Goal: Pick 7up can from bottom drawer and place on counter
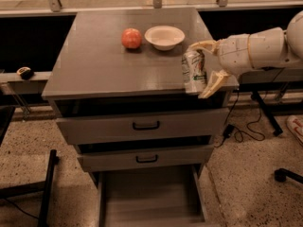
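The 7up can [194, 71], silver and green with a red spot, is held upright in my gripper [202, 70] over the counter's [99, 65] front right corner. The gripper reaches in from the right on a white arm, its pale fingers [213, 82] shut around the can's sides. I cannot tell whether the can's base touches the counter. The bottom drawer [151, 200] stands pulled out at the cabinet's foot, a plain grey tray with nothing showing inside it.
A red-orange apple [131, 38] and a white bowl [164, 36] sit at the back of the counter. Two upper drawers with black handles [146, 126] are slightly ajar. Black cables [246, 126] and a chair base [286, 174] lie on the floor at right.
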You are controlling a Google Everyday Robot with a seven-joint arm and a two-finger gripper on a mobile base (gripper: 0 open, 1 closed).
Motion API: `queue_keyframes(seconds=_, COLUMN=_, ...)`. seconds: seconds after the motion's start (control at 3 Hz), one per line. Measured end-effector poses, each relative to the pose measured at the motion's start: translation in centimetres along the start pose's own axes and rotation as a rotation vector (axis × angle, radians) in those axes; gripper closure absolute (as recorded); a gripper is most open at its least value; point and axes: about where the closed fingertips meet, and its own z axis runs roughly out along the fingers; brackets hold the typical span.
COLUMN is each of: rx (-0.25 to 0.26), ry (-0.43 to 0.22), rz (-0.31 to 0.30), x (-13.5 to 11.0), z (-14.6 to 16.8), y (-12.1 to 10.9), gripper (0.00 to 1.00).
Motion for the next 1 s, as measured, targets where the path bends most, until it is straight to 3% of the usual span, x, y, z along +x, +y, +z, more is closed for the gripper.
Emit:
queue_keyframes(seconds=0.33, rx=-0.017, ry=-0.039, rz=0.056, x=-1.1, z=0.3, y=-2.0, gripper=1.00)
queue_keyframes(seconds=0.67, rx=-0.063, ry=-0.094, rz=0.185, x=-3.3, z=1.8, y=-3.8, gripper=1.00)
queue_keyframes(seconds=1.0, rx=-0.071, ry=-0.078, rz=0.342, x=-4.8, z=3.0, y=-4.1, gripper=1.00)
